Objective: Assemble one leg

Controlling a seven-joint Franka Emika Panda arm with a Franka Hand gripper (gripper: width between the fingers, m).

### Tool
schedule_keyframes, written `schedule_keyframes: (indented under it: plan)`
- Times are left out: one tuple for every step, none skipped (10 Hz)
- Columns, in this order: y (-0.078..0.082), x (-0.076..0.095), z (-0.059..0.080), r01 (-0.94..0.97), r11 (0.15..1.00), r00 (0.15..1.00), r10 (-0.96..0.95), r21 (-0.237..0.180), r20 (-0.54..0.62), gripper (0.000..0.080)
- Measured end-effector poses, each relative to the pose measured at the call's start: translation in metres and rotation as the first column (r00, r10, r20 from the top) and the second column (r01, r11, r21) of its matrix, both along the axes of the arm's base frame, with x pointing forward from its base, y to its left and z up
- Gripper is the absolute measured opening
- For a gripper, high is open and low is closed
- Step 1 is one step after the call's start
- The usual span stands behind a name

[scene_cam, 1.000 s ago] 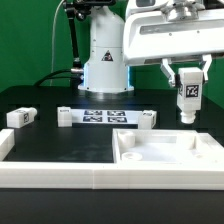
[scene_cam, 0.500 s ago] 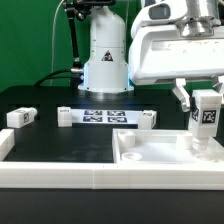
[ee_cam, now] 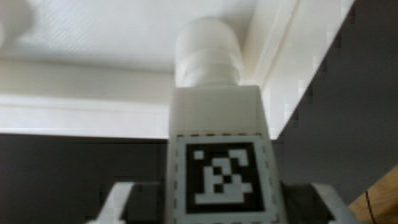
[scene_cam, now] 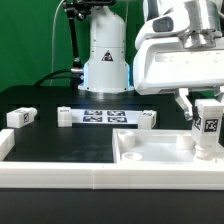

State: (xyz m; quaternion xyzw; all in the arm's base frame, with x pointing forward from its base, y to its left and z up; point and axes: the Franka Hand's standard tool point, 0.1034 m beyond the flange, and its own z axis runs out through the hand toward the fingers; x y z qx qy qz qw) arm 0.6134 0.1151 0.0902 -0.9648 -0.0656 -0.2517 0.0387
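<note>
My gripper (scene_cam: 206,104) is shut on the leg (scene_cam: 208,126), a small white block with a black-and-white tag facing the camera. I hold it upright at the exterior view's far right, with its lower end just above or at the right side of the large white rimmed panel (scene_cam: 150,160). In the wrist view the leg (ee_cam: 217,140) runs out from between the fingers (ee_cam: 121,200), and its round tip points at the panel's floor beside the rim (ee_cam: 285,50). I cannot tell whether the tip touches the panel.
A second tagged white block (scene_cam: 21,116) lies at the exterior view's left. The marker board (scene_cam: 105,116) lies in the middle with small white blocks at its ends (scene_cam: 147,120). The arm's base (scene_cam: 105,60) stands behind. A white rail (scene_cam: 50,172) runs along the front.
My gripper has carried the leg toward the exterior view's right and downward, from above the table to the right side of the rimmed panel.
</note>
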Motion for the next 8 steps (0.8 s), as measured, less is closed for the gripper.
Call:
schedule_keyframes:
  plan:
    - [0.001, 0.001, -0.001, -0.001, 1.0, 1.0, 0.001, -0.001, 0.015, 0.0291]
    - [-0.001, 0.001, -0.003, -0.004, 1.0, 1.0, 0.004, -0.006, 0.015, 0.0291]
    - [-0.003, 0.001, -0.006, -0.003, 1.0, 1.0, 0.003, -0.007, 0.011, 0.0291]
    - [-0.004, 0.0, -0.007, -0.003, 1.0, 1.0, 0.003, -0.009, 0.009, 0.0291]
    - [-0.005, -0.001, -0.01, -0.005, 1.0, 1.0, 0.005, -0.011, 0.005, 0.0291]
    - [-0.005, -0.002, -0.013, -0.005, 1.0, 1.0, 0.005, -0.011, 0.001, 0.0291]
    - [-0.004, -0.003, -0.016, -0.005, 1.0, 1.0, 0.005, -0.012, 0.001, 0.0291]
    - [-0.004, -0.002, -0.016, -0.004, 1.0, 1.0, 0.004, -0.014, 0.029, 0.0291]
